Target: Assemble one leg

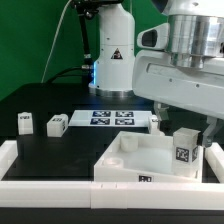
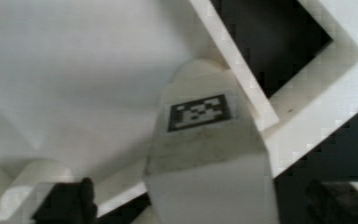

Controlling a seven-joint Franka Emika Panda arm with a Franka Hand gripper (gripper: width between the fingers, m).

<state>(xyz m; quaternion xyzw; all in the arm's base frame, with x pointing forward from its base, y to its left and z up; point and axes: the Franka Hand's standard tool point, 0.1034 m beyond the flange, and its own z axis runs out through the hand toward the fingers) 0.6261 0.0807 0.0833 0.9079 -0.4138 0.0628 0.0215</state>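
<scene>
Wrist view: the hand is letting go of the tagged leg upright over the tabletop at its 3 o'clock corner.

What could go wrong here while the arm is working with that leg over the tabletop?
The leg fills the wrist view near the tabletop rim; it might catch that edge instead of seating. The gripper is letting go of it, so it could slip. Three spare legs stand nearby.
</scene>
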